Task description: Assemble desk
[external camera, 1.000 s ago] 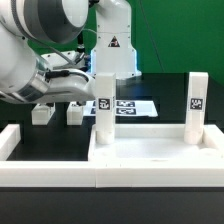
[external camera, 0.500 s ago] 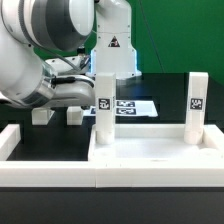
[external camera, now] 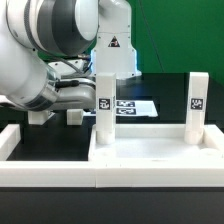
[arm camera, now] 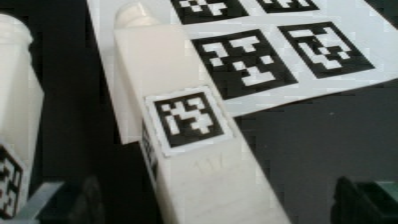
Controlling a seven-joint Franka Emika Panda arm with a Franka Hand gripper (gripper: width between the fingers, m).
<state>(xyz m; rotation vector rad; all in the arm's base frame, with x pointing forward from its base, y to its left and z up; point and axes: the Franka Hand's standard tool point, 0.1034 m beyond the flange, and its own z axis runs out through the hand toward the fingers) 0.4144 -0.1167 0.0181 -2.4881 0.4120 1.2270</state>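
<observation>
The desk panel [external camera: 150, 158], white with a raised rim, lies at the front of the exterior view. Two white tagged leg posts stand upright on it, one at its left corner [external camera: 104, 105] and one at its right [external camera: 196, 104]. Two more leg posts [external camera: 73, 115] [external camera: 40, 116] lie on the table behind it, under the arm [external camera: 40, 70]. In the wrist view my gripper [arm camera: 214, 205] is open and straddles one lying tagged leg post [arm camera: 187, 130]. There are dark gaps on both sides of it. The other lying post [arm camera: 18, 100] is beside it.
The marker board [external camera: 130, 105] lies flat behind the upright left post and also shows in the wrist view [arm camera: 267, 50], close beside the straddled post. A long low white rail [external camera: 12, 142] with L-shaped ends borders the front left. The robot base [external camera: 112, 50] stands at the back.
The arm has moved slightly lower, over the two lying leg posts. The panel and the upright posts have not moved.
</observation>
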